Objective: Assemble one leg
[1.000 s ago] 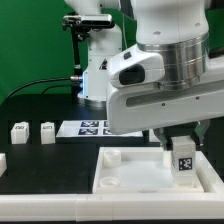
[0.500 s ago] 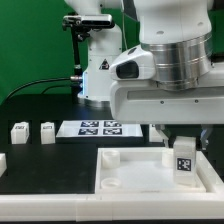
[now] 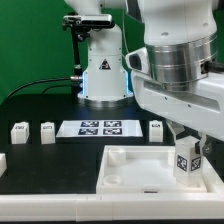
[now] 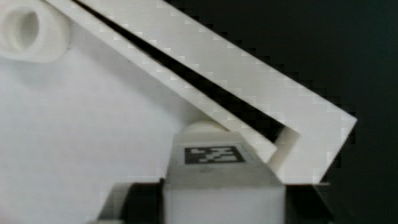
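Observation:
My gripper (image 3: 188, 148) is shut on a leg (image 3: 186, 163), a small white block with a black-and-white tag. It holds the leg, slightly tilted, inside the white tray (image 3: 128, 158) near the tray's corner at the exterior view's right. In the wrist view the leg (image 4: 222, 160) sits between my dark fingers (image 4: 157, 202), close to the tray's raised wall (image 4: 214, 70). A round corner socket (image 4: 25, 36) shows farther off. Whether the leg touches the tray floor is unclear.
Two loose legs (image 3: 18, 131) (image 3: 47, 131) stand at the exterior view's left and a third (image 3: 156, 129) beside the marker board (image 3: 98, 127). The robot base (image 3: 103, 70) stands behind it. A white part's edge (image 3: 2, 161) shows at the far left.
The wrist has swung toward the exterior view's right and turned, so the held leg now sits slightly rotated. The third loose leg and the marker board are uncovered.

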`<state>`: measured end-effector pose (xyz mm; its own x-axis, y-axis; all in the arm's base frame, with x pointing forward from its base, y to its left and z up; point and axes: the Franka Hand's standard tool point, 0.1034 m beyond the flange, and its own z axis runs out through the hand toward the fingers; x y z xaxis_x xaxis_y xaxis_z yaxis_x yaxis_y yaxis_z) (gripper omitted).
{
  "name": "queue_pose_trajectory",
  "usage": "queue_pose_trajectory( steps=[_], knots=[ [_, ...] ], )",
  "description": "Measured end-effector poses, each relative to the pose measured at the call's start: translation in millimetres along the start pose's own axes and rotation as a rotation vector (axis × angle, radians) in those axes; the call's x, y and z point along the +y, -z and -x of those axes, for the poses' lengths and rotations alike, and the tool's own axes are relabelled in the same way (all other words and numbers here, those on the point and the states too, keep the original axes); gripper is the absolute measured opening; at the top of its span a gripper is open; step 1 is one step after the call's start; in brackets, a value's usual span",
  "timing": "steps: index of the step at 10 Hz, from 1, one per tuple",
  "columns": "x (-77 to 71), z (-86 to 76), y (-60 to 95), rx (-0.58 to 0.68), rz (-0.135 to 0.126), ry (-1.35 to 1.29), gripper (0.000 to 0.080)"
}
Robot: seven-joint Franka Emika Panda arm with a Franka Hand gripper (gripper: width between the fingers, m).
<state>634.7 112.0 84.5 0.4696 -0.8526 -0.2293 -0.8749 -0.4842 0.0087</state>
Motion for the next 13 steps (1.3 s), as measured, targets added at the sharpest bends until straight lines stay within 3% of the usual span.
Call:
queue_pose_trajectory(
  steps=[1,2,3,4,5,7,8,10,13],
  knots=[
    [0.0,0.1,-0.1,0.0,0.0,0.029,0.0292],
    [0.0,0.4,-0.3,0.0,0.001,0.058,0.0372],
    [-0.3,1.5,-0.6,0.0,0.001,0.078,0.0571],
    [-0.5,2.8,-1.0,0.0,0.003,0.141,0.0571],
    [1.9,1.1,-0.7,-0.003,0.012,0.362,0.0632],
    [3.6,-1.7,-1.4,-0.005,0.016,0.722,0.0646],
    [3.1,-2.2,-1.3,0.012,0.032,0.879,0.0649],
    [-6.1,-7.1,1.4,0.08,0.024,1.227,0.0649],
    [-5.3,-8.4,0.5,0.114,0.042,1.437,0.0649]
  ],
)
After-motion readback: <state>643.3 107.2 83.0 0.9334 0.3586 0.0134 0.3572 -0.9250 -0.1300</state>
